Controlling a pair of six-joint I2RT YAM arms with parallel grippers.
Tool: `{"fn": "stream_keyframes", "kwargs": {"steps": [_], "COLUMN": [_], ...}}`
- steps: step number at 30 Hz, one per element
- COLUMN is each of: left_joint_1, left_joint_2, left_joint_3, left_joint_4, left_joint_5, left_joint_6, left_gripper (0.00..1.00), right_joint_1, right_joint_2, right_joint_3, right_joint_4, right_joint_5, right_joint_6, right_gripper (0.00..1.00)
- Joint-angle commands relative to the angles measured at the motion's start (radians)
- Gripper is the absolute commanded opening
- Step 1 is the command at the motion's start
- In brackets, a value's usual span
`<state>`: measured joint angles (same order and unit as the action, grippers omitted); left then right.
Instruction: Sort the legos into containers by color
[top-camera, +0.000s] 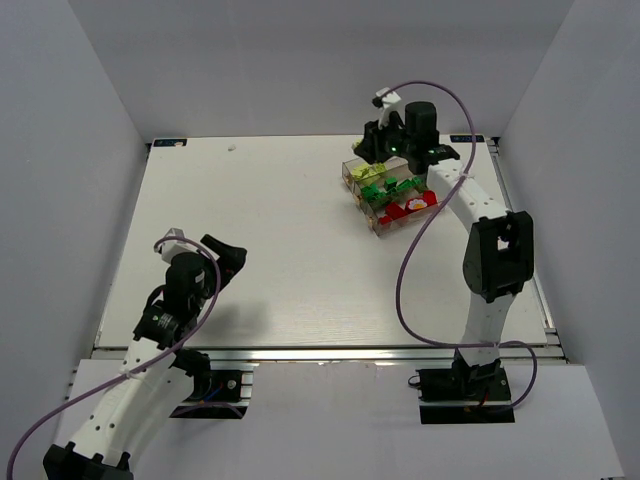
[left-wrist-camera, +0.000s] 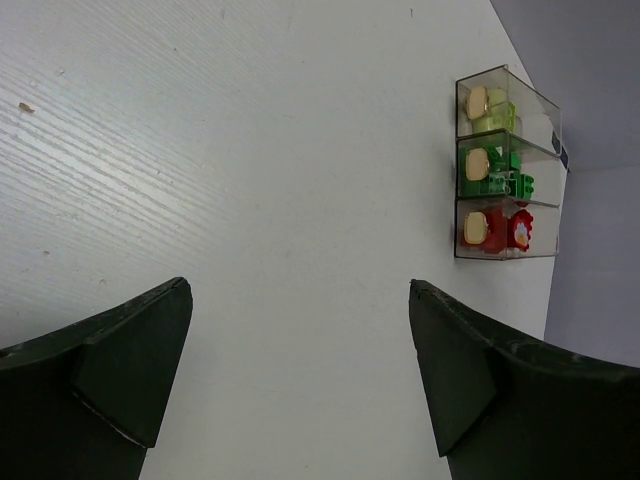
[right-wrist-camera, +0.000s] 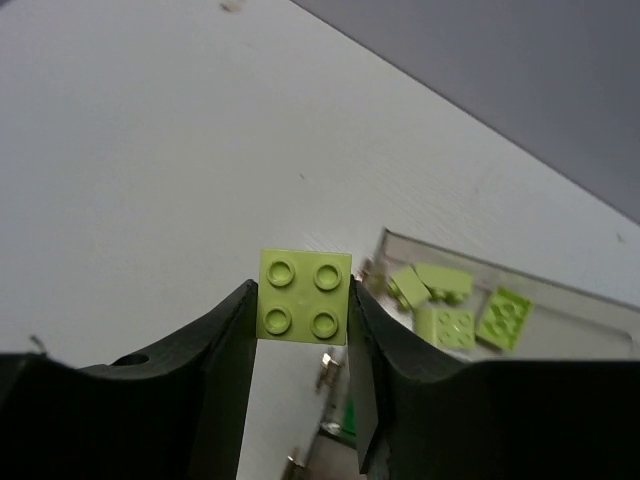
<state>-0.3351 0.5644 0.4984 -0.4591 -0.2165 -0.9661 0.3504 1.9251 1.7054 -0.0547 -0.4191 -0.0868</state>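
Right gripper (right-wrist-camera: 303, 296), centre of its wrist view, clenches one pale four-stud lego (right-wrist-camera: 304, 298) just left of a container (right-wrist-camera: 560, 305) holding four more. Three joined containers (top-camera: 352, 170) sit upper right in the overhead view. Left gripper (top-camera: 222, 256) stands released, lower left.

Three joined containers (top-camera: 362, 198) sit on the far right part of the table (top-camera: 280, 230), in a row running far to near, with legos (top-camera: 377, 192) lying in each bin. The right gripper (right-wrist-camera: 302, 312) hangs at the row's far end, one brick (right-wrist-camera: 304, 297) pinched between its fingers. The left gripper (left-wrist-camera: 298, 290) hovers near-left, well apart, jaws spread.
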Motion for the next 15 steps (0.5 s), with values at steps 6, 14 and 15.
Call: {"fn": "stream_keyframes", "kwargs": {"steps": [6,14,15], "left_joint_1": [0.001,0.001,0.001], "left_joint_2": [0.014,-0.011,-0.011], "left_joint_3": [0.02,0.009,0.009], "left_joint_4": [0.045,0.03,0.03], "left_joint_5": [0.035,0.032,0.032], "left_joint_6": [0.007,-0.008,-0.011], "left_gripper": [0.98,0.98,0.98], "right_joint_1": [-0.131,-0.159,-0.159], "right_joint_2": [0.095,0.199,0.207], "right_joint_3": [0.049,0.097,0.1], "right_joint_4": [-0.036,-0.007,0.001], "right_joint_5": [0.037,0.06,0.065], "right_joint_6": [-0.071,-0.108,-0.11], "right_gripper": [0.0,0.07,0.09]}}
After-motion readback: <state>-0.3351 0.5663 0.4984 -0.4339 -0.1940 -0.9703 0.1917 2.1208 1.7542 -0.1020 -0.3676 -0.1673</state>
